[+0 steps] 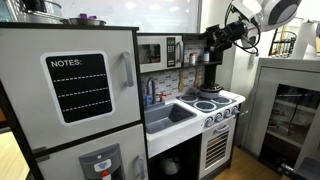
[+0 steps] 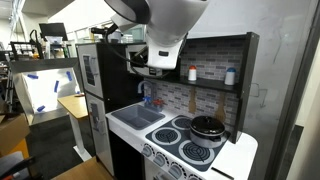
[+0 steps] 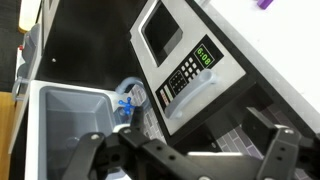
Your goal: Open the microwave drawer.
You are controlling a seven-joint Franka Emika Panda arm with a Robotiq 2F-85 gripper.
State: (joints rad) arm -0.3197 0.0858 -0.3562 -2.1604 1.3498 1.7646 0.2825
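Note:
The toy microwave [image 1: 158,52] is set in the play kitchen above the sink, with a dark window, a green display and a grey handle [image 3: 196,94] beside the keypad. Its door looks shut. In the wrist view the microwave [image 3: 175,55] fills the upper middle, tilted. My gripper [image 3: 185,152] is open and empty, its two black fingers spread wide just in front of and below the handle. In one exterior view my gripper [image 1: 212,42] [image 2: 158,62] hangs at microwave height, next to the microwave, which the arm mostly hides in the other.
A grey sink basin [image 3: 70,125] with a blue tap [image 3: 128,100] lies below the microwave. A black pot [image 2: 207,128] stands on the stove [image 1: 215,103]. A fridge with a "NOTES" chalkboard [image 1: 80,88] stands beside the sink. Small bottles [image 2: 192,73] sit on the shelf.

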